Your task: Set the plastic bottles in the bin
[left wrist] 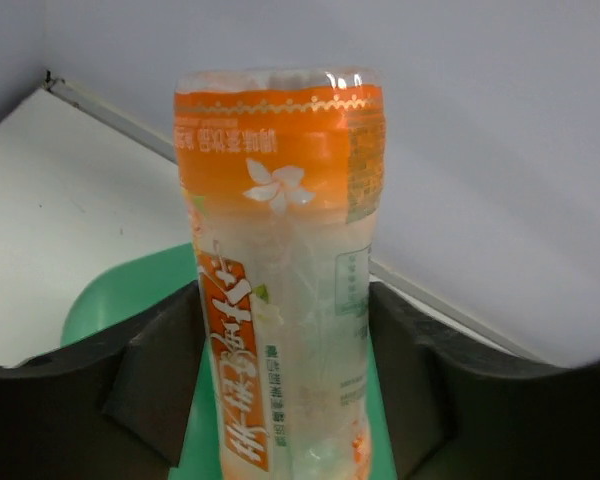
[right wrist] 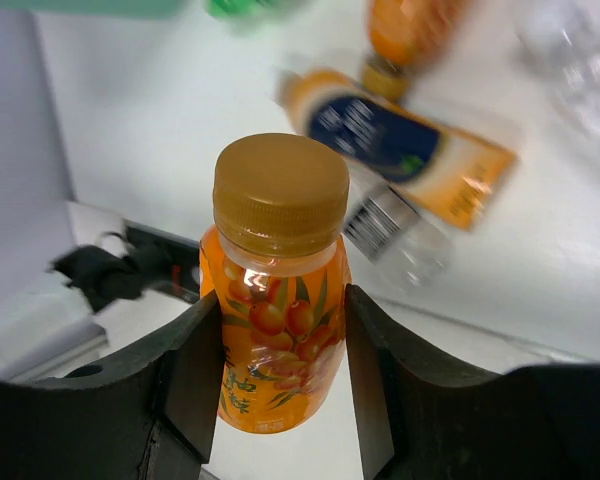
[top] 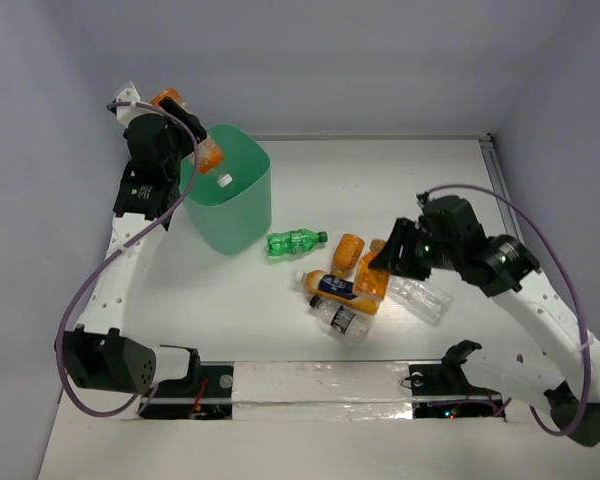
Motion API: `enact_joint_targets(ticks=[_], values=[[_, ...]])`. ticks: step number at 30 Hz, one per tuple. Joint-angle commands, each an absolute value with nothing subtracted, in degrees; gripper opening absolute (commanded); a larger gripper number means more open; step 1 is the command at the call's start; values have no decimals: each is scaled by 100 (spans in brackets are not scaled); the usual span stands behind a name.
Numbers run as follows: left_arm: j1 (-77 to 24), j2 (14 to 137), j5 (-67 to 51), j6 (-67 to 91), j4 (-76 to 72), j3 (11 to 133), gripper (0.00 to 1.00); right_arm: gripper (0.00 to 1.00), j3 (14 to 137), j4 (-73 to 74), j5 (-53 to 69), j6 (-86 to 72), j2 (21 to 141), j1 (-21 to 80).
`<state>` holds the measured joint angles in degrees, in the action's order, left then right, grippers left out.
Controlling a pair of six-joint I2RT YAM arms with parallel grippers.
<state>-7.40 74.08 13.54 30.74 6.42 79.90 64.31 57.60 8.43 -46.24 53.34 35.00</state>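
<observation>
Left gripper (left wrist: 280, 385) | jaws part-closed, gripping orange-labelled bottle (left wrist: 280, 230) | long axis slanting down over far-left rim of bin (top: 242, 210) | right gripper (right wrist: 280, 375) | clamped on orange-capped bottle (right wrist: 280, 300), above worktop's right half, bin well apart leftward | left arm nearer.

Left wrist view: tall bottle (left wrist: 280, 300), orange-and-white label with a white flower emblem and large East Asian characters running lengthwise; fine print illegible. Right wrist view: capped orange bottle (right wrist: 280, 350), label with berries, leaves and a few characters at its 7 o'clock, not decipherable. At 1 o'clock, blue-labelled bottle (right wrist: 380, 135), print blurred; beside it, clear bottle (right wrist: 395, 230) with a barcode, digits unreadable.
</observation>
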Motion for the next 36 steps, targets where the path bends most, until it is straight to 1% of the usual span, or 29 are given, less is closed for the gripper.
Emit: enact_joint_targets(ticks=[1,2,3,4,5,6,7,10,11,12,13,15,17,19,20,21,22,24,25,27,28,31,34,36], values=[[-712,7137,1460,2830,114,7718,62,35,7451,4818,984,-4343,5966,3560],[-712,7137,1407,2804,114,7699,66,35,7732,4721,1028,-4290,6403,3612],[-712,7154,1371,2778,166,7691,69,36,8291,4633,1046,-4254,6625,3612],[-712,7163,1319,2769,202,7708,75,36,8584,4449,1046,-4193,6853,3665],[-712,7154,1292,2760,237,7725,78,36,8874,4360,1028,-4166,7090,3665],[-712,7146,1257,2734,290,7743,81,36,9416,4264,1020,-4149,7510,3717],[-712,7128,1179,2716,316,7795,86,37,9674,4002,993,-4157,7715,3718],[-712,7032,994,2707,527,8023,88,37,10641,3509,1020,-4236,8497,3832],[-712,6996,941,2724,597,8077,88,37,10896,3429,976,-4245,8690,3832],[-712,6953,906,2820,693,8112,86,37,11159,3332,836,-4245,9110,3884],[-712,6891,766,2882,720,8130,84,38,11684,3296,774,-4228,9332,3885],[-712,6680,581,3049,747,8086,81,39,12214,3217,695,-4254,9762,3946],[-712,6470,300,3286,791,7937,75,39,12907,2998,659,-4350,10350,4025],[-712,6233,220,3392,887,7779,72,40,13348,2813,545,-4473,10747,4087],[-712,6153,237,3401,940,7735,71,40,13855,2813,528,-4526,11184,4139],[-712,6074,255,3384,1062,7708,70,40,14104,2821,527,-4579,11397,4192],[-712,5995,290,3366,1142,7656,66,42,14324,2813,501,-4675,11600,4192],[-712,5766,299,3331,1326,7612,64,46,14754,2734,536,-4763,12073,4358],[-712,5696,273,3340,1379,7577,63,54,14800,2568,562,-4816,12189,4359],[-712,5538,255,3357,1537,7559,63,66,14879,2487,685,-4957,12426,4430],[-712,5502,264,3349,1573,7576,62,75,14880,2461,720,-4983,12463,4430],[-826,5405,203,3357,1696,7594,60,84,14714,2470,712,-4966,12358,4482],[-887,5414,-350,3375,1723,7594,61,85,14564,2443,650,-4826,12024,4482],[-957,5563,-736,3340,1732,7611,61,80,14468,2583,459,-4641,11752,4430]])
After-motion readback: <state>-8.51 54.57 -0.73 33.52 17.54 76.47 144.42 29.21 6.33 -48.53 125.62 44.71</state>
